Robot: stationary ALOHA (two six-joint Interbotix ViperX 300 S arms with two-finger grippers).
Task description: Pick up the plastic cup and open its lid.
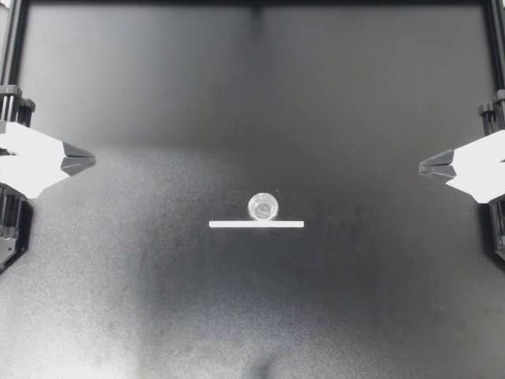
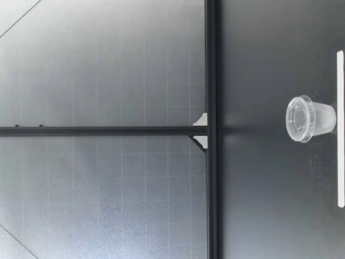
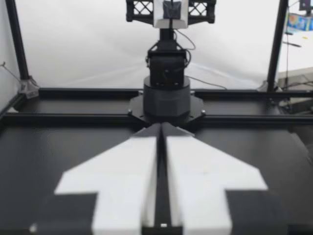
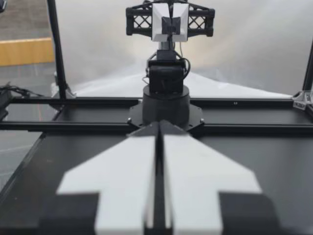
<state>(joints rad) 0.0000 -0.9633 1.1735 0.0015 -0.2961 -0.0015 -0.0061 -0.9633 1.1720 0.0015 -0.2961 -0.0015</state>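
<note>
A small clear plastic cup (image 1: 262, 207) with its lid on stands upright in the middle of the black table, touching a white strip (image 1: 256, 224) on its near side. The low view shows the cup (image 2: 311, 118) upright, lid on top, the strip (image 2: 340, 129) flat on the table beside it. My left gripper (image 1: 91, 160) rests at the table's left edge, shut and empty, far from the cup. My right gripper (image 1: 422, 166) rests at the right edge, also shut and empty. Each wrist view shows its own fingers (image 3: 161, 134) (image 4: 159, 127) pressed together, pointing at the other arm's base.
A black frame rail (image 2: 211, 129) runs along the table's far edge. My right arm's base (image 3: 166, 98) stands ahead of my left gripper, and my left arm's base (image 4: 165, 100) ahead of my right gripper. Dark table surface lies all around the cup.
</note>
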